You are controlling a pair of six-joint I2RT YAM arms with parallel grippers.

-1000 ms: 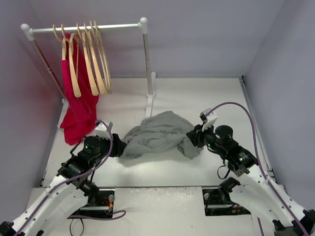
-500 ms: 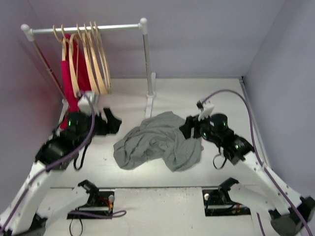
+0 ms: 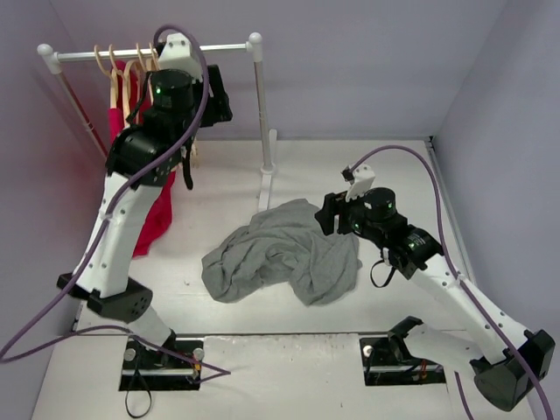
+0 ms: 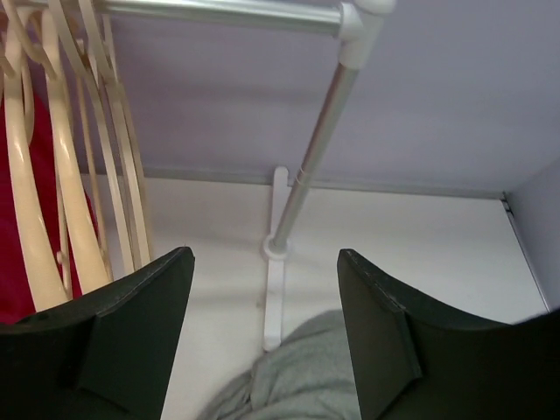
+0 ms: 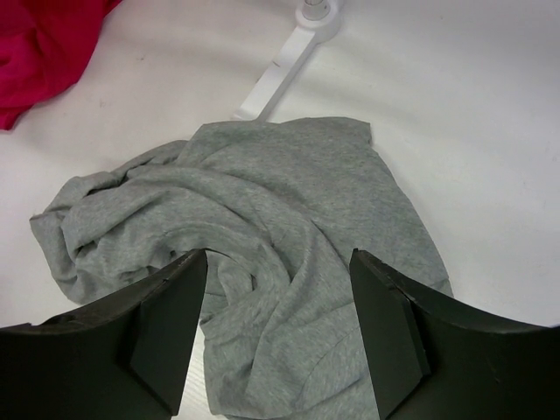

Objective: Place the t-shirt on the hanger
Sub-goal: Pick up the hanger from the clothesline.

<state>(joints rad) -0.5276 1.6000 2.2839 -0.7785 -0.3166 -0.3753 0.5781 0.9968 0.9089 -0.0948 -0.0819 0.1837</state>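
Note:
The grey t-shirt [image 3: 280, 254] lies crumpled on the white table, with no gripper touching it. My right gripper [image 3: 325, 214] hovers open well above its right edge. In the right wrist view the folds of the t-shirt [image 5: 289, 210] fill the gap in the right gripper [image 5: 278, 254]. My left gripper [image 3: 216, 94] is raised high beside several pale wooden hangers [image 3: 131, 70] on the rail, open and empty. In the left wrist view the left gripper [image 4: 267, 254] has those hangers [image 4: 31, 210] to its left, and the t-shirt [image 4: 306, 376] shows far below.
The white clothes rail [image 3: 227, 46] rests on a post [image 3: 261, 105] whose foot [image 3: 269, 175] reaches toward the shirt. A bright red garment [image 3: 153, 219] hangs at the left under the hangers. Grey walls close in on three sides.
Both grippers opened and let go of the t-shirt, which settled on the table. The left arm swung up from the table to the rail. The right gripper lifted and drew slightly back.

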